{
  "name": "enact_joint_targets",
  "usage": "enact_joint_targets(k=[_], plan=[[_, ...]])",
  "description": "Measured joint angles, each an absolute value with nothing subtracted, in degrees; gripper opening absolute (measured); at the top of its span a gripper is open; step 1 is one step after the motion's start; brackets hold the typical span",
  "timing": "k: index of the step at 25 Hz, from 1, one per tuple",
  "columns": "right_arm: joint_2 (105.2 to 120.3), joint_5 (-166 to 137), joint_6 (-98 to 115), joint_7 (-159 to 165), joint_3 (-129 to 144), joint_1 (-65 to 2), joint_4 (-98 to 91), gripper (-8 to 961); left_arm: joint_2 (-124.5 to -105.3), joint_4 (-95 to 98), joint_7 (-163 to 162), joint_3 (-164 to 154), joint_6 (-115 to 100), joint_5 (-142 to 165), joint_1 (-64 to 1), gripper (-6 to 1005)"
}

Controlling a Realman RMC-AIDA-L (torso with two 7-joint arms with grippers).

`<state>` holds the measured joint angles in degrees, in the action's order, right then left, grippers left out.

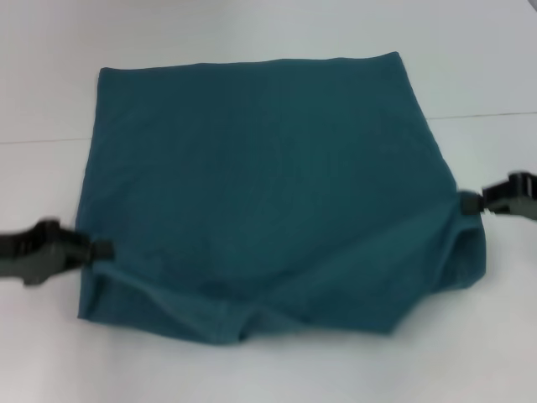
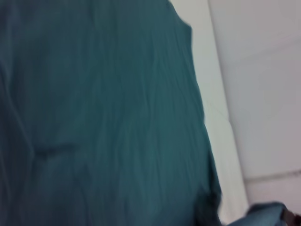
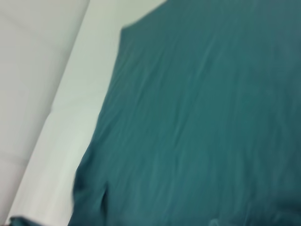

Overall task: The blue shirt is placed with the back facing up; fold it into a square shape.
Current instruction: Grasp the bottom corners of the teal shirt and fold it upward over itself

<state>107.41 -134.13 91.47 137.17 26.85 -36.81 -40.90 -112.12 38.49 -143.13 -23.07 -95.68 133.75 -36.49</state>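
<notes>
Blue shirt (image 1: 268,193) lies spread on the white table (image 1: 252,361) before us, plain side up, its far edge straight and its near edge rumpled into loose folds. Our left tool (image 1: 99,249) is at the shirt's left edge near the near corner, clamped on the cloth. Our right tool (image 1: 471,201) is clamped on the right edge, where the fabric bunches up.
</notes>
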Motion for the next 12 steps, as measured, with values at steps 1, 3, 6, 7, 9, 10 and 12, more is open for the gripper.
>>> enact_joint_targets(k=[1,3,6,7,9,10,12], plan=[[107.80,-134.1,89.5,137.6,27.0,-37.2,-40.9,26,-112.04,37.8,-143.6,-23.4,-93.2,133.8,-37.5,19],[108.65,-134.3,85.4,138.2,27.9,-38.1,-40.8,26,-112.00,36.6,-144.0,-23.8,-89.5,133.8,-38.9,19],[110.16,-134.5,76.8,138.3,31.2,-39.0,-40.8,26,-111.96,34.4,-144.4,-25.4,-83.5,133.8,-41.1,19],[110.57,-134.5,74.7,138.3,31.9,-39.2,-40.7,26,-111.99,33.7,-144.8,-26.6,-80.6,133.8,-41.7,20],[111.62,-134.5,69.9,138.3,33.3,-39.8,-40.2,26,-112.37,33.1,-146.1,-29.9,-76.0,134.2,-42.5,20],[111.95,-134.5,67.7,138.3,34.2,-40.2,-39.8,26,-112.82,33.0,-147.3,-32.6,-72.9,134.5,-42.9,20],[112.31,-134.6,64.4,138.4,36.3,-41.1,-38.4,27,-113.45,32.9,-148.8,-36.7,-68.7,134.9,-43.4,20]])
